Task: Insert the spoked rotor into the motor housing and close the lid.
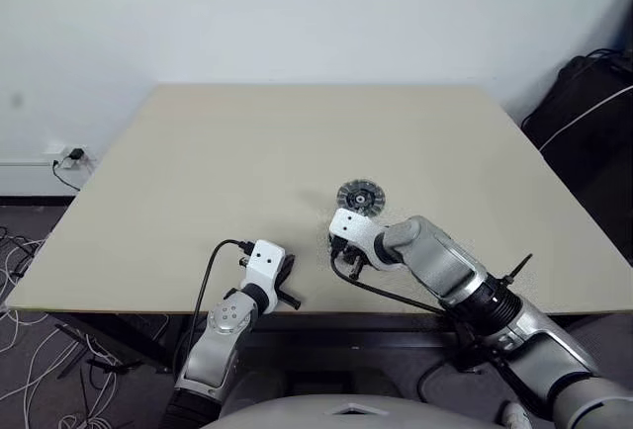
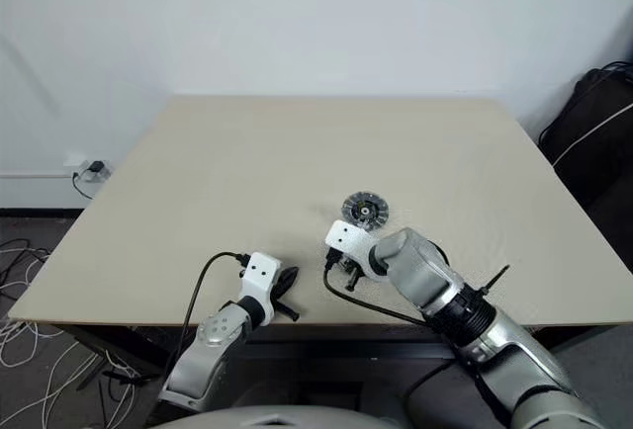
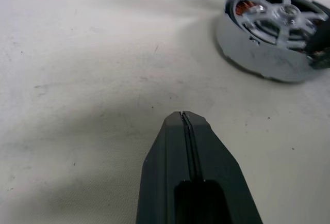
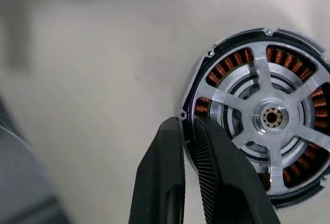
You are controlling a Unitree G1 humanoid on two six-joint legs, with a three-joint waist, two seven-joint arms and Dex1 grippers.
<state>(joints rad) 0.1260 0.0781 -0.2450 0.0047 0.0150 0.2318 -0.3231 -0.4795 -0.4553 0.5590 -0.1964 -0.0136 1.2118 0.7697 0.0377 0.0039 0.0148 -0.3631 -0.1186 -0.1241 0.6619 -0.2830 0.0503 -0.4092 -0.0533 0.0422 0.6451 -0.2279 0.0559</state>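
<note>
Your beige tabletop open all round; round silver spoked, copper-coiled motor assembly pinched by its rim in right gripper.

The left arm comes up low on the robot's left side, bent a little inward. Its wrist is white, and a black cable loops out from it. The left gripper points forward and a bit down. Its two black fingers are pressed tight together, with just a thin line between them.

The right arm is grey and thick. It reaches in from the right and bends toward the middle. Its wrist tips steeply down. The right gripper has its two black fingers almost closed, with a thin gap left between the tips.
</note>
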